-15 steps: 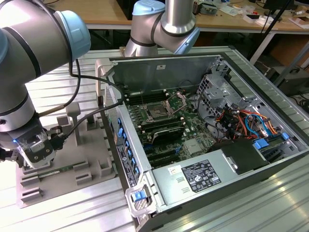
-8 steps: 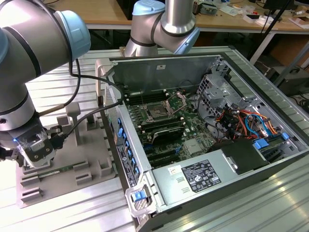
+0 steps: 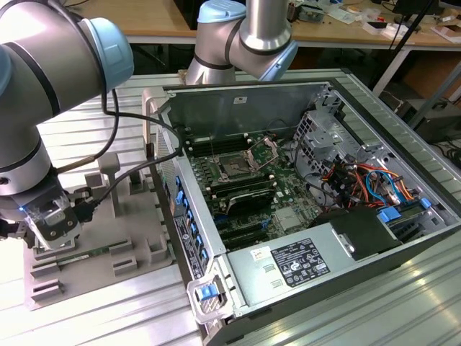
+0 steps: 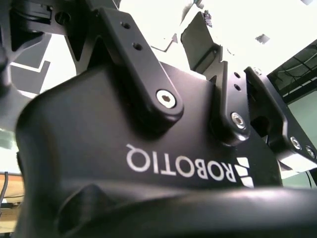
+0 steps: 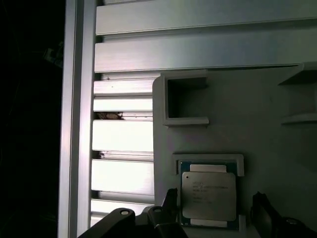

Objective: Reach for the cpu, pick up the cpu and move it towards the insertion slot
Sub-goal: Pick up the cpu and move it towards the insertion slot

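The cpu point(image 5: 208, 196), a small square chip with a silvery top, lies flat in a framed recess of the grey tray point(image 5: 257, 114). My gripper point(image 5: 215, 199) hangs just above it, open, with one dark finger point(image 5: 170, 201) on each side of the chip and neither touching it. In the exterior view the gripper point(image 3: 45, 229) is low over the tray point(image 3: 108, 270) at that view's left, outside the computer case. The insertion slot point(image 3: 235, 170), a dark square socket with its silver frame raised, sits on the green board inside the case.
The open computer case point(image 3: 245, 108) stands at the exterior view's right of the tray, its metal wall and blue clips point(image 3: 189, 216) between tray and board. Grey posts point(image 3: 109, 173) rise from the tray. A power supply point(image 3: 295, 263) and cables point(image 3: 360, 180) fill the case's near side.
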{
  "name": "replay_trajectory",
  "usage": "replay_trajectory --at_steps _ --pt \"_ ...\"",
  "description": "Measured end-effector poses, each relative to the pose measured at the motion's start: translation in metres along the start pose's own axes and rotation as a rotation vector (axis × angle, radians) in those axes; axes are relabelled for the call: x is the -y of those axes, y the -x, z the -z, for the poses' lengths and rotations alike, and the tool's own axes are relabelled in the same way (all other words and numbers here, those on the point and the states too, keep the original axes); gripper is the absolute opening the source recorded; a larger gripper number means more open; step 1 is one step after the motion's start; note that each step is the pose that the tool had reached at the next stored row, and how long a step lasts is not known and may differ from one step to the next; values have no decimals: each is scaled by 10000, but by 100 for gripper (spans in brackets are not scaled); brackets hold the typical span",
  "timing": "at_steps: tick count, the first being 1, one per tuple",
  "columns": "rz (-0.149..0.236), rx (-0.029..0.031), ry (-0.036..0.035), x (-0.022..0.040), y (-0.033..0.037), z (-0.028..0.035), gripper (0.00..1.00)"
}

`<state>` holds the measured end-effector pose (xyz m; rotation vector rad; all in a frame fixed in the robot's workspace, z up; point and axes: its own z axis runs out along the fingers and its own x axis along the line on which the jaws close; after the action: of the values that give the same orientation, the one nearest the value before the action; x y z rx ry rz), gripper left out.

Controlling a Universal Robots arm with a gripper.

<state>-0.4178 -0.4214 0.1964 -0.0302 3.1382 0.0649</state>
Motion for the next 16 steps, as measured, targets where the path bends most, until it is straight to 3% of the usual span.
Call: replay_trajectory --at_steps 8,16 --pt "41 -4 10 1 -8 -53 69" --pt "44 -2 17 1 -8 -60 69"
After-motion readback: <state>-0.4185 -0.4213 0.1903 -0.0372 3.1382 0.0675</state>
